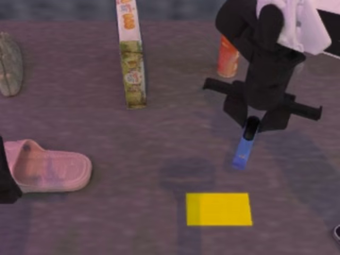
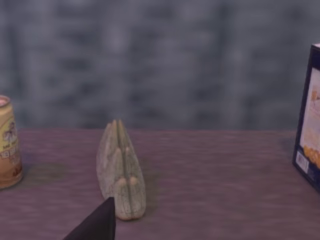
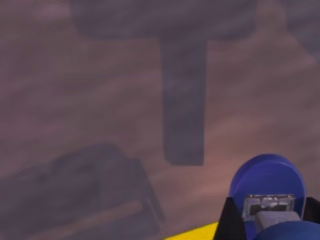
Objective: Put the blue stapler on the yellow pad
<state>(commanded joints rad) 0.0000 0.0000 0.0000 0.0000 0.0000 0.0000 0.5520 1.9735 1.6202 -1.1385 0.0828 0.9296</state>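
1. At the far left edge of the top view your left gripper [image 1: 6, 183] sits parked beside the pink slipper [image 1: 50, 166]; you cannot tell how its fingers stand, and it plays no part here
2. Left of centre, the tall carton [image 1: 131, 53] lies well away from the work, so it needs no care
3. Toward the right, your right gripper [image 1: 251, 126] clenches the blue stapler [image 1: 244, 146] by its black end, the free end pointing down at the table, seemingly lifted clear
4. The yellow pad [image 1: 219, 209] lies just below the stapler in the top view, bare; you judge the carry unfinished, so lowering onto it comes next
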